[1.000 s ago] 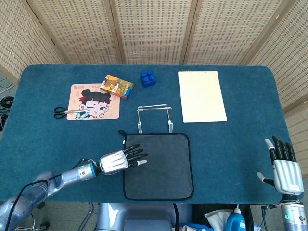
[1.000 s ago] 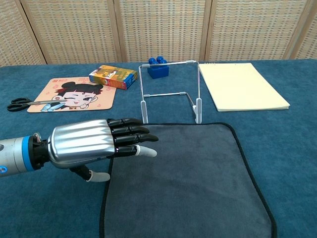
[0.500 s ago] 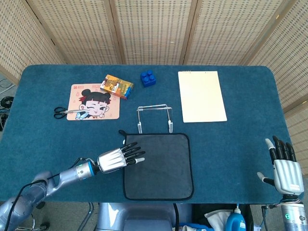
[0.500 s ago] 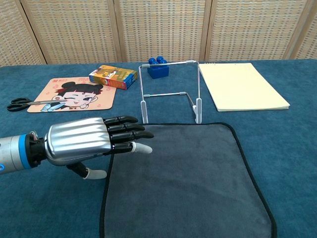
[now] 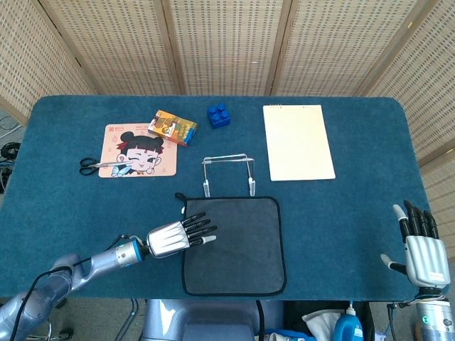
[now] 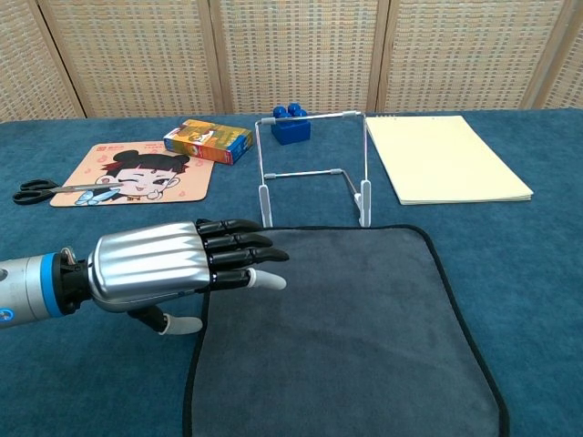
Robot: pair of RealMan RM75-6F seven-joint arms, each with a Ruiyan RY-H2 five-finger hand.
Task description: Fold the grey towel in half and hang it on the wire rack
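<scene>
The grey towel [image 5: 234,244] [image 6: 346,337] with a black hem lies flat and unfolded at the near middle of the table. Just behind it stands the wire rack [image 5: 227,172] [image 6: 314,168], upright and bare. My left hand [image 5: 174,236] [image 6: 173,264] rests on the towel's left edge, fingers stretched out and slightly apart, holding nothing. My right hand [image 5: 424,249] stays at the table's near right corner, fingers straight and spread, empty; the chest view does not show it.
A cartoon mat [image 5: 139,150] with scissors [image 5: 96,165] on its left edge lies at the left. A colourful box [image 5: 172,127] and a blue brick [image 5: 219,114] sit behind the rack. A yellow notepad [image 5: 298,141] lies at the back right.
My left hand drew back slightly to the left, then returned toward the towel's left edge. The towel and the right hand have not moved.
</scene>
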